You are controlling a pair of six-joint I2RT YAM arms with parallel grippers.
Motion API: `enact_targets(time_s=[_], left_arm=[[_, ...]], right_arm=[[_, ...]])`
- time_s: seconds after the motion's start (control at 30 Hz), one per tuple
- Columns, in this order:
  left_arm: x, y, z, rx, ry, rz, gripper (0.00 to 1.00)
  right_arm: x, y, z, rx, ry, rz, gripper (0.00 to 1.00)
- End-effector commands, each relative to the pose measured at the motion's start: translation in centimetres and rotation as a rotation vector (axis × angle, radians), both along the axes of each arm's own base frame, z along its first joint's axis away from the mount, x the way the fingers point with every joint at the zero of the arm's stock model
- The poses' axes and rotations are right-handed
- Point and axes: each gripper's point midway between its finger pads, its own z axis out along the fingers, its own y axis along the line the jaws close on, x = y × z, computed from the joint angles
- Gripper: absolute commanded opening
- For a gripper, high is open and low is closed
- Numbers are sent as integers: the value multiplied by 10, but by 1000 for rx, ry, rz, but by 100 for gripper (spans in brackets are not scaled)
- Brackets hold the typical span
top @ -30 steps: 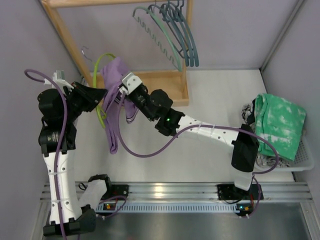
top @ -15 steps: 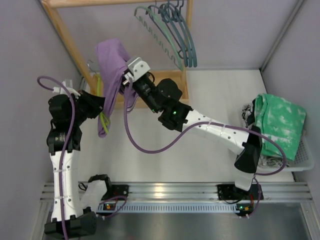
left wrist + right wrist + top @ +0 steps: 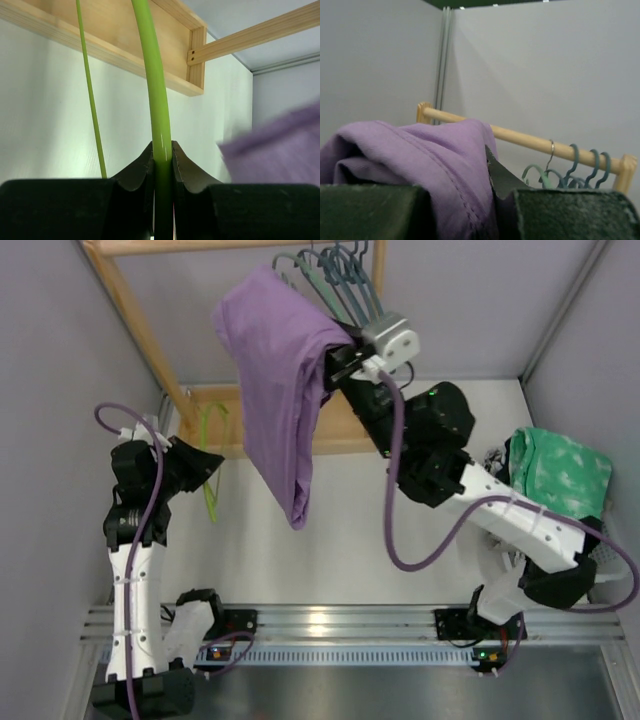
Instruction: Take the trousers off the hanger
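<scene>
The lilac-purple trousers (image 3: pixel 282 380) hang free from my right gripper (image 3: pixel 340 352), which is shut on their top edge and holds them high near the rack; they show at the lower left of the right wrist view (image 3: pixel 420 165). My left gripper (image 3: pixel 200 465) is shut on the lime-green hanger (image 3: pixel 211 455), now bare, low at the left; its bar runs between the jaws in the left wrist view (image 3: pixel 156 110). The mint-green trousers with white blotches (image 3: pixel 560 480) lie on the basket at the right.
A wooden rack (image 3: pixel 135 325) stands at the back left with several teal and blue hangers (image 3: pixel 345 300) on its rail (image 3: pixel 530 140). Its wooden base frame (image 3: pixel 150 55) lies on the table. A white basket (image 3: pixel 612 558) of laundry sits at the right edge.
My right gripper has lifted the purple trousers up and to the right, off the green hanger. The left gripper has moved down with the hanger.
</scene>
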Motion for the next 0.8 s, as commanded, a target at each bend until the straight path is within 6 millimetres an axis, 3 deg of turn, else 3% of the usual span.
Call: enact_targets(time_s=[0.0,0.07,0.2,0.23,0.5,0.6,0.77], left_arm=[[-2,-5,17,39,-92,-47,0],[-3,-6,19,42,-100,-54,0],[-3,-5,22,51,-110,-59,0],[-3,-5,22,49,-110,-58,0],[2,-4,31,55,-120,-56,0],[3,-2,34,64,-128,-49,0],[4,-1,32,69,-123,-43,0]], right_arm=[[-48,-86,74,182,-124,29,0],[-63,-103,74,151,-157,44,0],[-84,-127,54,39,-165,64,0],[-90,-142,51,32,-164,54,0],[-100,-211,-6,-112,-86,-61,0],[-95,-244,-31,-115,2,-132,0],[-103,-301,-60,-59,89,-254,0]])
